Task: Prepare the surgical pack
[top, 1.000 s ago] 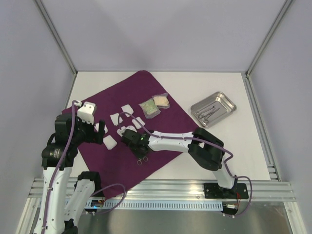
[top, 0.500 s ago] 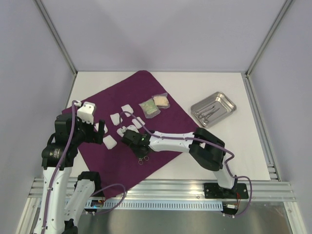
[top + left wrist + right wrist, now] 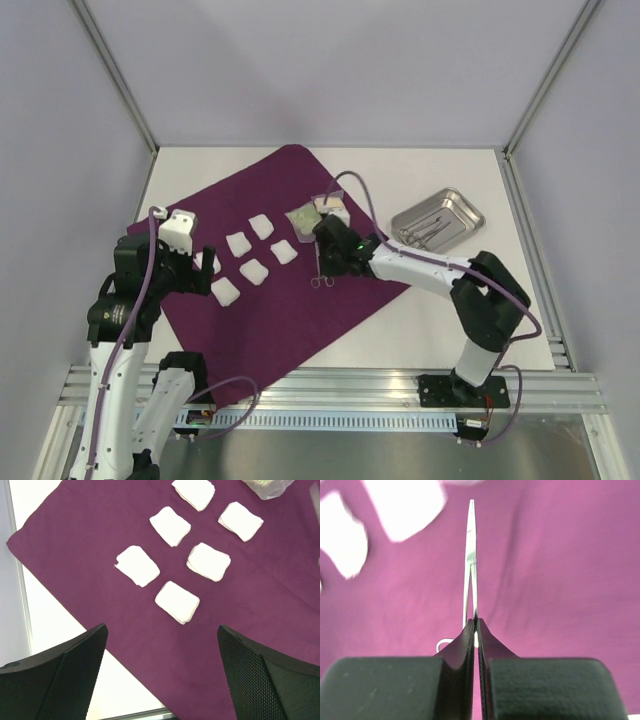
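Observation:
The deep-purple cloth [image 3: 290, 300] lies spread flat on the table. Several white gauze squares [image 3: 253, 270] lie on its left half and show in the left wrist view [image 3: 207, 561]. Two clear packets [image 3: 306, 219] lie near its far edge. My right gripper [image 3: 323, 262] is shut on the metal forceps [image 3: 320, 278] over the middle of the cloth, beside the packets. In the right wrist view the forceps [image 3: 470, 555] stick straight out from the shut gripper [image 3: 475, 625]. My left gripper [image 3: 162, 672] is open and empty above the cloth's left edge [image 3: 203, 265].
A small steel tray [image 3: 462, 208] with metal instruments in it stands on the white table, right of the cloth. Metal frame posts rise at the far corners. A rail runs along the near edge by the arm bases.
My right gripper, shut on the forceps, has moved from the near-left part of the cloth to the right and farther back, beside the packets. The left arm has not moved.

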Tool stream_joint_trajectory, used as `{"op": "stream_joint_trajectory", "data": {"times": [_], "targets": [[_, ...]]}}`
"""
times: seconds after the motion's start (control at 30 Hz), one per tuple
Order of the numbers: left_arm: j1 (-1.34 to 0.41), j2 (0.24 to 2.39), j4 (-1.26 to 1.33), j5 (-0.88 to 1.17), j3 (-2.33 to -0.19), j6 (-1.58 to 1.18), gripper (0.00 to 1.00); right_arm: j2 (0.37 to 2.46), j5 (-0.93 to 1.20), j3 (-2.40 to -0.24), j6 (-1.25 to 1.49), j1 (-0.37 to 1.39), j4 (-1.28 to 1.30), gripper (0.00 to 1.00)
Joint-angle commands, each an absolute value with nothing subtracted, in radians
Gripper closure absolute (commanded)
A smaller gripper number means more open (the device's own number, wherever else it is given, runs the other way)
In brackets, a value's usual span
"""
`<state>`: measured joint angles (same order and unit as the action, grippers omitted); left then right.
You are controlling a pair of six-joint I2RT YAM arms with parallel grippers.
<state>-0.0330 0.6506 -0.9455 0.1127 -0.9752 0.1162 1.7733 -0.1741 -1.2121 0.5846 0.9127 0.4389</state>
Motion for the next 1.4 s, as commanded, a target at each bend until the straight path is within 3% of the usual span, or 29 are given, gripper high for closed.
{"op": "stream_joint_trajectory", "data": {"times": [0.0,0.3,0.43,0.83,1.2,1.27,1.3,1.37], "targets": [[-0.031,0.643,-0.917,0.104,-0.974,0.101,0.00,1.639,-0.149,-1.113,0.705,0.748,0.277,0.99],[-0.031,0.637,-0.905,0.110,-0.962,0.103,0.00,1.494,-0.189,-1.002,0.853,0.228,0.229,1.00],[-0.031,0.640,-0.902,0.118,-0.956,0.104,0.00,1.528,-0.179,-0.988,0.914,0.126,0.216,1.00],[-0.031,0.658,-0.890,0.113,-0.943,0.112,0.00,1.808,-0.164,-1.112,1.016,0.072,0.232,1.00],[-0.031,0.670,-0.879,0.121,-0.930,0.120,0.00,1.799,-0.155,-1.086,1.009,0.077,0.207,0.99],[-0.031,0.672,-0.879,0.117,-0.933,0.120,0.00,1.795,-0.144,-1.083,1.006,0.077,0.207,0.92],[-0.031,0.670,-0.880,0.118,-0.933,0.120,0.00,1.790,-0.138,-1.086,1.002,0.078,0.206,0.83],[-0.031,0.670,-0.882,0.117,-0.931,0.120,0.00,1.775,-0.124,-1.086,0.989,0.081,0.207,0.74]]}}
